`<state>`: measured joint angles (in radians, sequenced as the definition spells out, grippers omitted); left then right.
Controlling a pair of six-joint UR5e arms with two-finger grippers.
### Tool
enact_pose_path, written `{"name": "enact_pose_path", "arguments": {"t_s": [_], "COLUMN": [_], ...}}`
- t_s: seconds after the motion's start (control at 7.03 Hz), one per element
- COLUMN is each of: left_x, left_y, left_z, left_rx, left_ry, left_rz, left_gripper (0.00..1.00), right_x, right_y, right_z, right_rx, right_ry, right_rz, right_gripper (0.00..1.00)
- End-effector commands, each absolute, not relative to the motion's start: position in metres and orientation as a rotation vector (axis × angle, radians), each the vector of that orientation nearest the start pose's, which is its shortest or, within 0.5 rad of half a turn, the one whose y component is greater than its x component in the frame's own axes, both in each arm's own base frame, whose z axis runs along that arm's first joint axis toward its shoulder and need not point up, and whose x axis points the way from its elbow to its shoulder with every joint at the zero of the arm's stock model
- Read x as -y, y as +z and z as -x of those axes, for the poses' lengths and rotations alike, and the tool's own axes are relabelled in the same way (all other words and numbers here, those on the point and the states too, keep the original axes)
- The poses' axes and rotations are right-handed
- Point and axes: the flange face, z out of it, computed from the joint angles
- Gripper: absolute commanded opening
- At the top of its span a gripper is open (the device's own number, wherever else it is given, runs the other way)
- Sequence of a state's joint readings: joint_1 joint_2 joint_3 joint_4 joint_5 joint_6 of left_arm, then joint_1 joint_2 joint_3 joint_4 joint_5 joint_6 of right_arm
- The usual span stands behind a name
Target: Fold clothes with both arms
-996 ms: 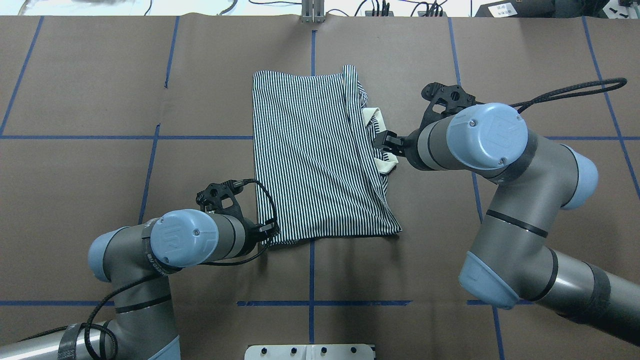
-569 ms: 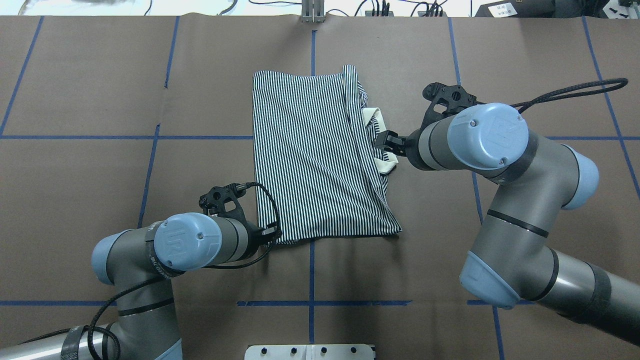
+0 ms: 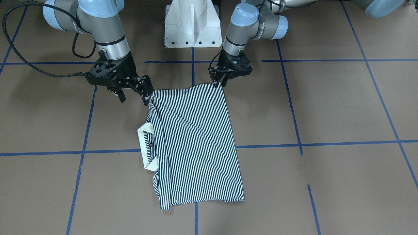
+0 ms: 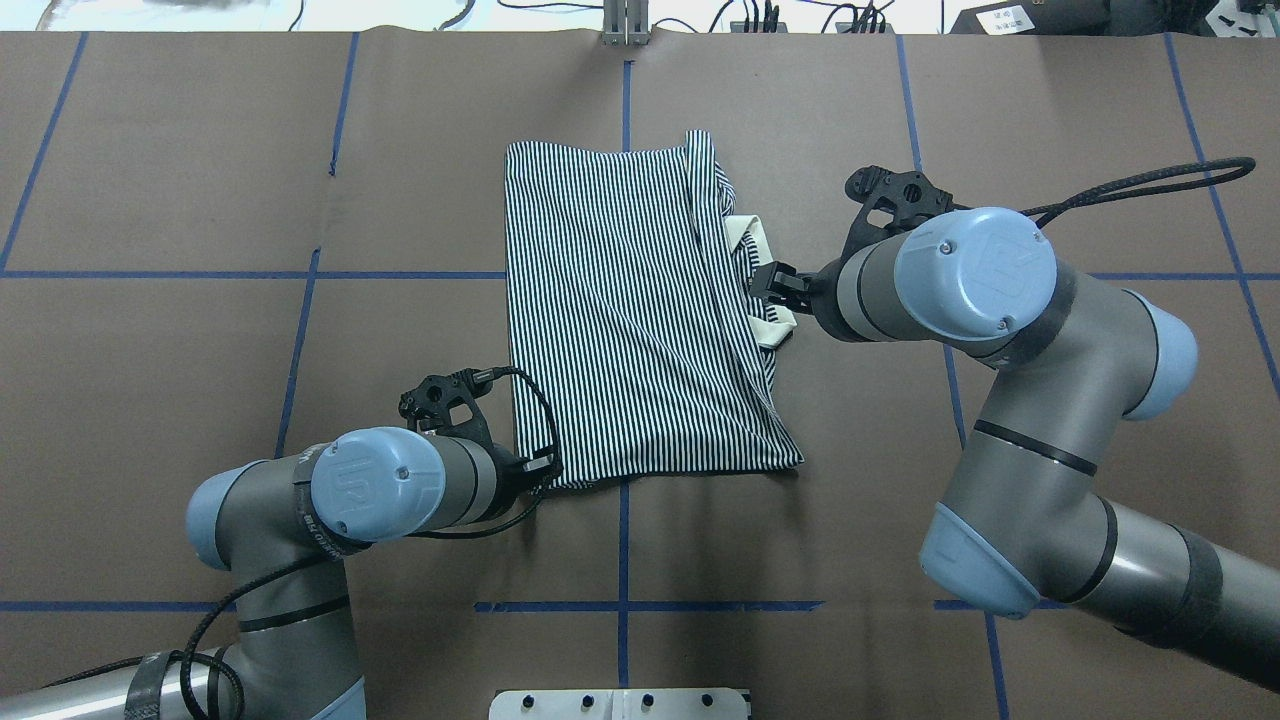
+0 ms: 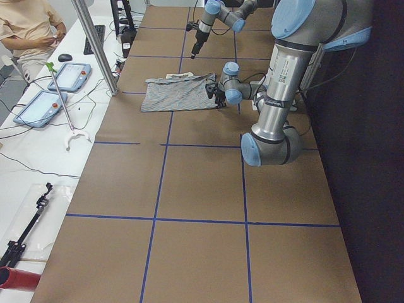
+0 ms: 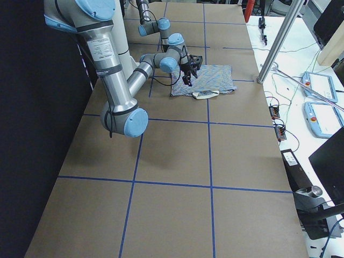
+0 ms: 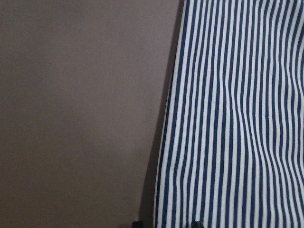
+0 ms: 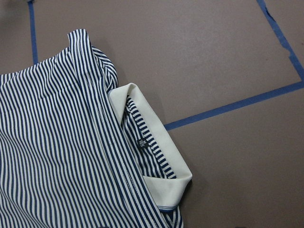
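The navy-and-white striped polo shirt [image 3: 196, 140] lies folded lengthwise in the middle of the table [image 4: 150, 350]. It also shows in the overhead view [image 4: 620, 320]. Its white collar [image 3: 143, 148] sticks out on my right side and shows close up in the right wrist view [image 8: 156, 137]. My left gripper [image 3: 220, 83] is low at the shirt's near-left corner. Its fingertips stand slightly apart over the striped edge [image 7: 237, 118]. My right gripper [image 3: 134, 98] is open and empty, hanging above the shirt's near-right corner.
The table is covered in brown paper with blue tape lines [image 4: 622, 605]. The white pedestal base [image 3: 192, 23] stands at the robot's side. A side table with tablets [image 5: 38, 107], cables and a metal post [image 5: 95, 44] runs along the far edge, where a person sits.
My left arm has barely moved, and its gripper stays at the shirt's near-left corner. The right arm and the shirt have barely moved.
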<state>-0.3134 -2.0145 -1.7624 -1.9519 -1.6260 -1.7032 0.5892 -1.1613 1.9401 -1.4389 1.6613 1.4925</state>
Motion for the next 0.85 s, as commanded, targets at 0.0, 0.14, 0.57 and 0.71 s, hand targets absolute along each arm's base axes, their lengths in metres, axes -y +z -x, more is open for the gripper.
{"name": "enact_pose_path", "arguments": {"t_s": [0.0,0.14,0.57,0.71], "left_x": [0.317,0.317,0.317,0.317], "left_y": [0.28,0.274,0.265,0.265], "left_z": [-0.565,-0.565,-0.562,-0.563], "left_rx": [-1.027,-1.037,-1.052,-1.052], "left_ry": [-0.375,-0.369,-0.366,-0.364], "left_rz": [-0.042,-0.047,-0.051,-0.053], "left_gripper": [0.06,0.0,0.0,0.0], "right_x": [0.43,0.427,0.373,0.368], "right_y": [0.26,0.262,0.242,0.258], "right_z": [0.42,0.424,0.489,0.507], "right_rx": [0.893,0.885,0.916,0.883], "right_ry": [0.434,0.432,0.544,0.566], "right_rz": [-0.219,-0.231,-0.174,-0.144], "right_gripper": [0.91,0.91,0.82,0.8]}}
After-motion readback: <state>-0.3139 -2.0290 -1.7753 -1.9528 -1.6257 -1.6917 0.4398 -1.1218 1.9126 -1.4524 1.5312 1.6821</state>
